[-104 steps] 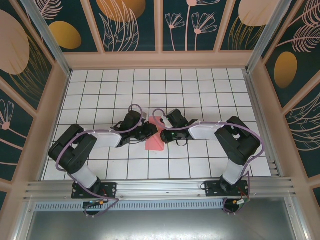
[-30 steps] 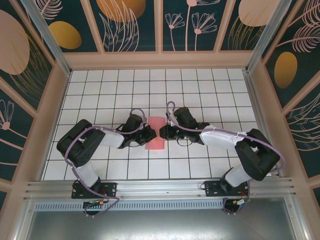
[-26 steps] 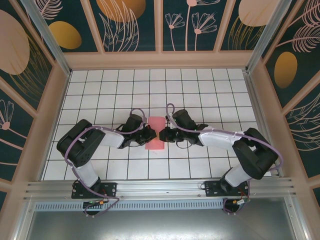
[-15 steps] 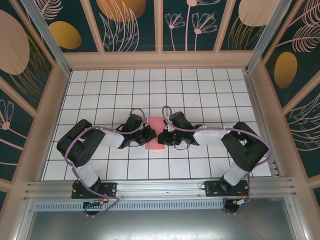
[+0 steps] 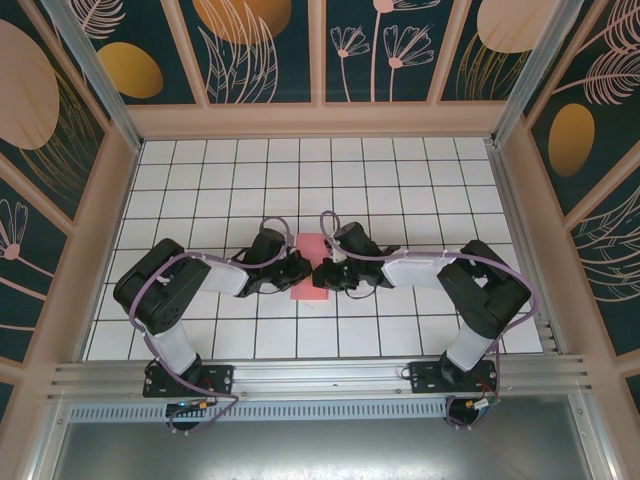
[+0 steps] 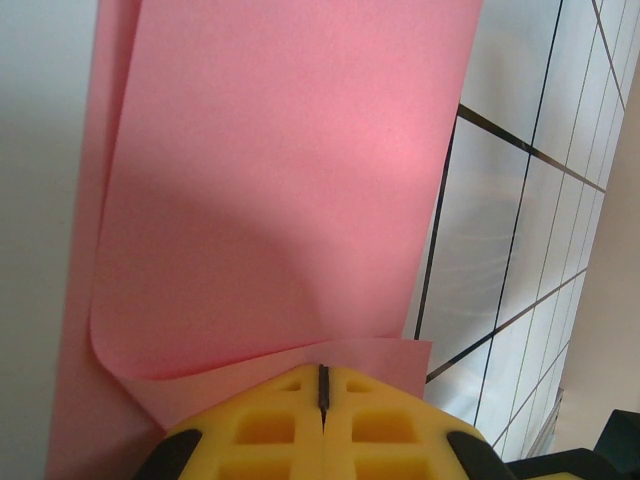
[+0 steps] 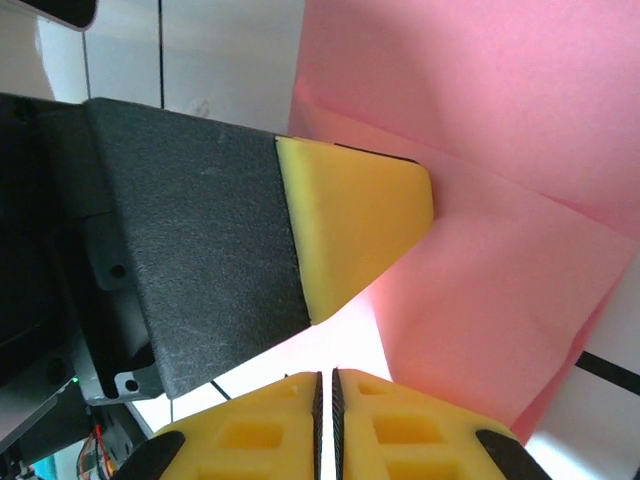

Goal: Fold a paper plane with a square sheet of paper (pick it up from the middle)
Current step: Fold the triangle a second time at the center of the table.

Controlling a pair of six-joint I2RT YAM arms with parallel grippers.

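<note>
The salmon-pink sheet of paper [image 5: 311,255] lies on the white grid table as a folded upright rectangle between both grippers. In the left wrist view the paper [image 6: 280,180] has an upper layer curling at its lower left over a lower layer. My left gripper [image 5: 301,268] [image 6: 322,372] is shut, its yellow tips resting on the paper's middle. Its finger [image 7: 355,215] lies on the pink paper [image 7: 480,150] in the right wrist view. My right gripper [image 5: 321,275] [image 7: 326,376] is slightly open over bare table, just short of the paper's right edge, with nothing between its pads.
The tiled table [image 5: 300,180] stretches free behind and to both sides of the arms. Patterned walls close it in on three sides, and an aluminium rail [image 5: 320,375] runs along the near edge.
The right gripper has risen a little and turned, staying by the paper's right edge. The paper, earlier with a raised flap, now lies as a flat rectangle. The left gripper has barely moved.
</note>
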